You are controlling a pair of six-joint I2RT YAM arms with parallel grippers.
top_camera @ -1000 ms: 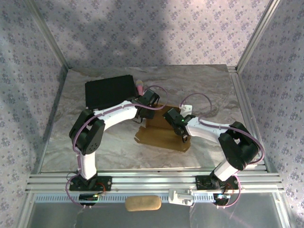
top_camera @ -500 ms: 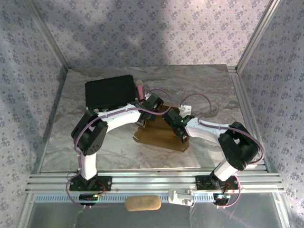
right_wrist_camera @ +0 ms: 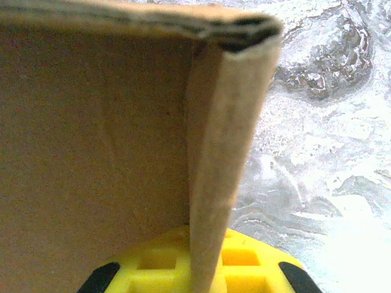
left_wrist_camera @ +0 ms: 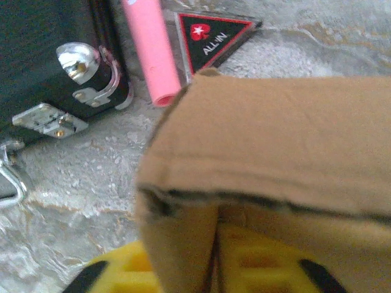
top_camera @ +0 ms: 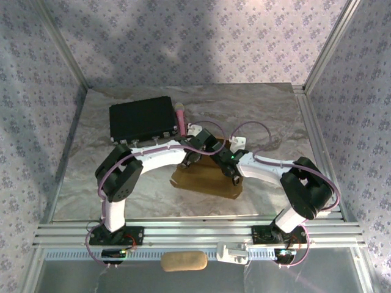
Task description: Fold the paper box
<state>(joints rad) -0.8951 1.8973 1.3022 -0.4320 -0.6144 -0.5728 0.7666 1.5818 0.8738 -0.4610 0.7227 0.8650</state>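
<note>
Closest in, off the near edge of the worktop (top_camera: 153, 204), a tan oblong lump (top_camera: 183, 261) is parked on the metal shelf by the arm bases, with a small white bracket (top_camera: 233, 251) just to its right. Past that, the paper box (top_camera: 204, 180) is found roughly mid-worktop, a bit right of centre and closer to the near edge than the far one. Its brown base is lying flat, and the far part is folded up into walls where both arms meet over it. On the right wrist camera, an upright flap at a folded corner is seen running straight down between the yellow pads of the right gripper (right_wrist_camera: 204, 268); those jaws are closed all the way down onto that flap, so the box is pinched there. On the left wrist camera a folded-over panel and a side flap are seen dropping between the pads of the left gripper (left_wrist_camera: 211, 268), but whether the flap is actually clamped or the jaws are just sitting loosely around it can't be told. Just beyond that corner a black triangular tag (left_wrist_camera: 214, 33) with a red border, marked ALL IN, is lying on the marble. Further back, toward the far left corner, the black case (top_camera: 142, 119) is laid flat, with the pink microphone (top_camera: 181, 117) placed just beside its right side.
</note>
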